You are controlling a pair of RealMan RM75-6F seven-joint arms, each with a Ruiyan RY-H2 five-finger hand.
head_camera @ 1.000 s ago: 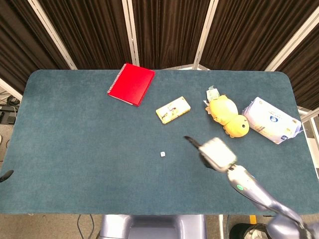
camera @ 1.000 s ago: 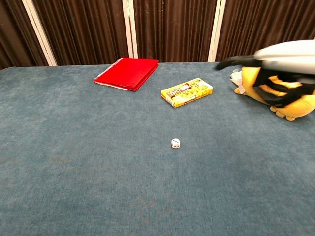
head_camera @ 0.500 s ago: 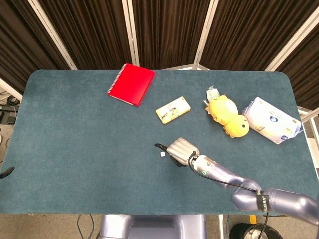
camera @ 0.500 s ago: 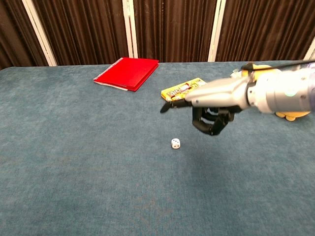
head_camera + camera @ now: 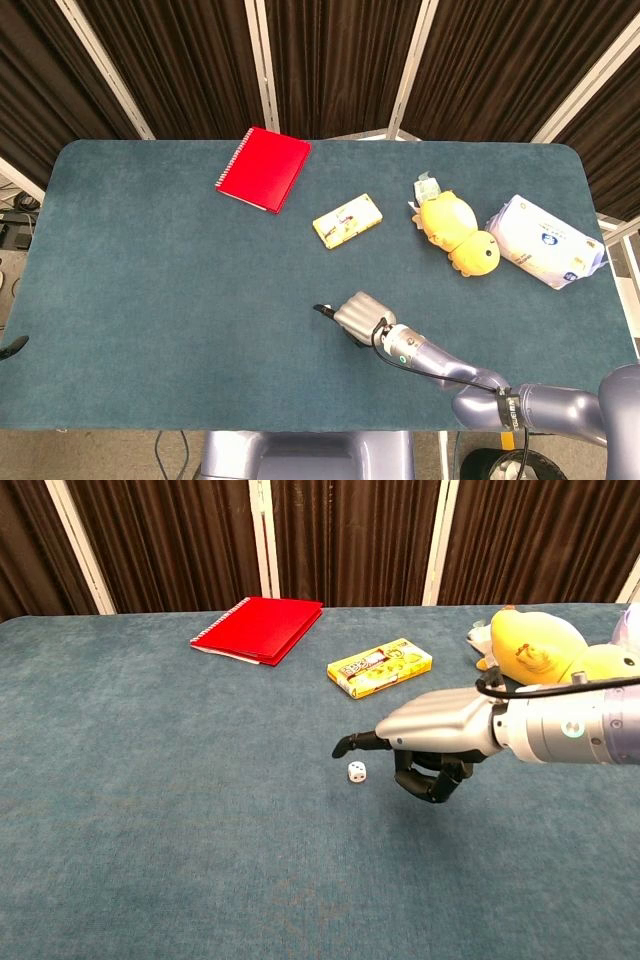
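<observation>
We see both views evenly and fairly brightly lit, with soft light falling from above. Shadows are faint: in the chest view a diffuse dark patch lies on the teal table [image 5: 150,810] just beneath the right hand [image 5: 432,742], and the red notebook [image 5: 262,628] casts only a thin edge shadow. The dark curtains [image 5: 330,60] behind the table stay deep and show little detail. A mild sheen runs along the hand's silver shell, without harsh glare. Both current views are sharp, with no motion blur on the hand. In the head view the table's far edge bows slightly, a touch of wide-angle distortion. The small white die [image 5: 357,772] reads crisply.
</observation>
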